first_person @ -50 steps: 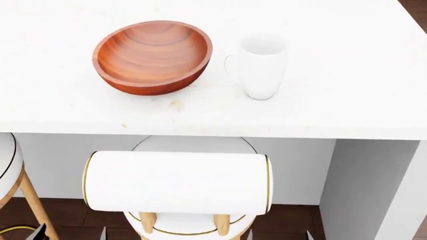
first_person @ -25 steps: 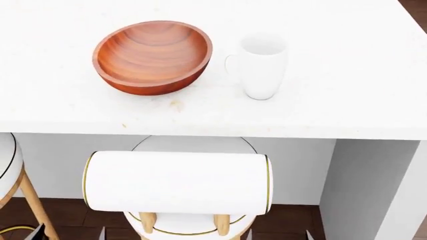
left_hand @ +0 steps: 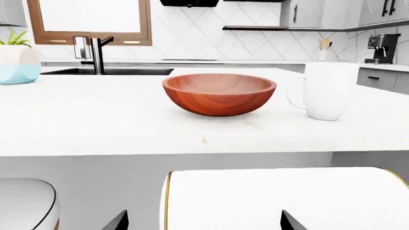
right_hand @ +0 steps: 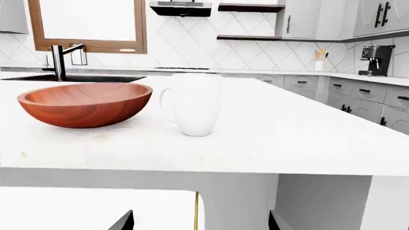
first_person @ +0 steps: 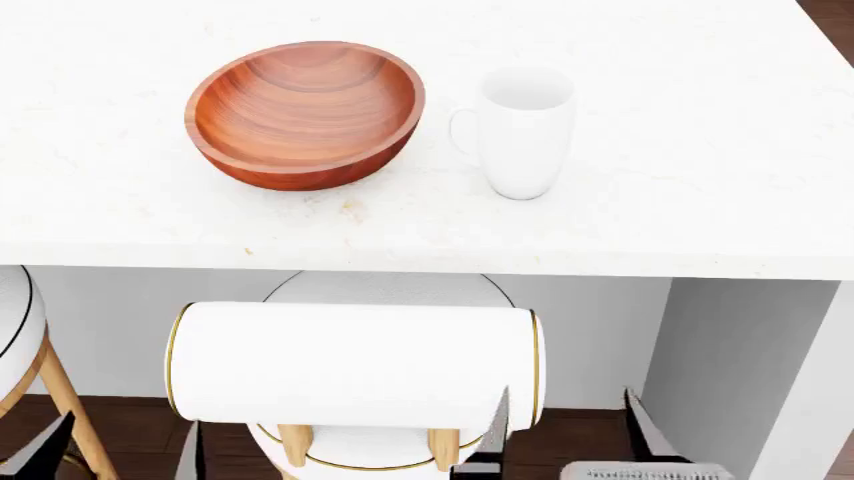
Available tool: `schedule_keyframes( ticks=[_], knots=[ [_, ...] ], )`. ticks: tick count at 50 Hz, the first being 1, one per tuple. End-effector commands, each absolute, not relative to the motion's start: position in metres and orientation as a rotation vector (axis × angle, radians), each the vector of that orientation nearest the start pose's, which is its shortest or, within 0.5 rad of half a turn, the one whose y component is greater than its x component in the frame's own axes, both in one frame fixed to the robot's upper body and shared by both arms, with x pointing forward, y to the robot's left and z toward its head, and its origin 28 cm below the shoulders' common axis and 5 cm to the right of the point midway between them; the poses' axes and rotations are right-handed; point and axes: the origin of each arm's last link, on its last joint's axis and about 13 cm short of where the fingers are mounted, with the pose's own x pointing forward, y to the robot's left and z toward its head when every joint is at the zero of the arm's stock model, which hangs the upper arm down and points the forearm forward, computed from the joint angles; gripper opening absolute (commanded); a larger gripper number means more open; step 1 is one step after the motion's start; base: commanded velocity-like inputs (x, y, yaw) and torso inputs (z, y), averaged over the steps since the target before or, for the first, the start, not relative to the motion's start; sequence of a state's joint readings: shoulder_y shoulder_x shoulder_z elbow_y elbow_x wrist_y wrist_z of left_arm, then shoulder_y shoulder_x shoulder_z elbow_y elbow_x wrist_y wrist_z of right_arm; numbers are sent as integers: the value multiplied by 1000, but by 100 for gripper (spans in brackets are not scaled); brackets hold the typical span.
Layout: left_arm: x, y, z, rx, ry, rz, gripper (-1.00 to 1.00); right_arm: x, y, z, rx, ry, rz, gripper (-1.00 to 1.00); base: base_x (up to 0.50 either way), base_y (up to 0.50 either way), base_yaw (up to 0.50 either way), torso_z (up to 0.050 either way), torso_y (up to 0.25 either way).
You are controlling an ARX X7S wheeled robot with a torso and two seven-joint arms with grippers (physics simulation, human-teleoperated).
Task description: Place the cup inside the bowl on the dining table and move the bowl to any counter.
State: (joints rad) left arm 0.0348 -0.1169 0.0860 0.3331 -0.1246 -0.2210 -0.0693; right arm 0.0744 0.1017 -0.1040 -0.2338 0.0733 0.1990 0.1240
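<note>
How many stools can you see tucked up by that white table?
2. One stool, with a rolled white backrest, sits right below the dining table edge; only a sliver of a second stool shows at the far left. Others may be out of view.

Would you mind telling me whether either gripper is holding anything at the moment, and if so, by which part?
Nothing is held. Both grippers, left and right, hang open below the table edge; the mug and wooden bowl stand untouched on the dining table.

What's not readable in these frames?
- Inside of the glossy white ceramic mug in the wrist views: both are too low to see over its rim.
- Right gripper and left gripper: head view's lower edge cuts them; only fingertips show.
- Dark espresso machine on the back counter: too small for detail.
</note>
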Motion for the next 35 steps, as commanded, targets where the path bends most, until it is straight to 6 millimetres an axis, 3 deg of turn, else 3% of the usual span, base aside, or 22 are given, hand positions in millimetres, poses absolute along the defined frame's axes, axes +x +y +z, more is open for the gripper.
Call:
schedule_keyframes(
  ticks=[1, 9, 11, 18, 23, 35],
  knots=[
    [211, 214, 106, 17, -89, -90, 100, 237, -105, 123, -56, -182, -7, 100, 0, 0, 0, 0, 0],
    [233, 237, 163, 4, -105, -23, 100, 243, -127, 166, -79, -156, 15, 100, 0, 0, 0, 0, 0],
    [237, 242, 172, -36, -106, -32, 100, 244, -134, 179, -11, -198, -2, 100, 0, 0, 0, 0, 0],
    [250, 253, 203, -28, -68, -44, 100, 248, -157, 203, -91, -186, -19, 100, 0, 0, 0, 0, 0],
    [254, 259, 204, -15, -58, -67, 100, 245, -164, 208, -72, -175, -20, 100, 0, 0, 0, 0, 0],
    [235, 272, 198, -21, -34, -41, 100, 235, -178, 208, -100, -101, -44, 100, 115, 8, 0, 0, 0]
  ],
)
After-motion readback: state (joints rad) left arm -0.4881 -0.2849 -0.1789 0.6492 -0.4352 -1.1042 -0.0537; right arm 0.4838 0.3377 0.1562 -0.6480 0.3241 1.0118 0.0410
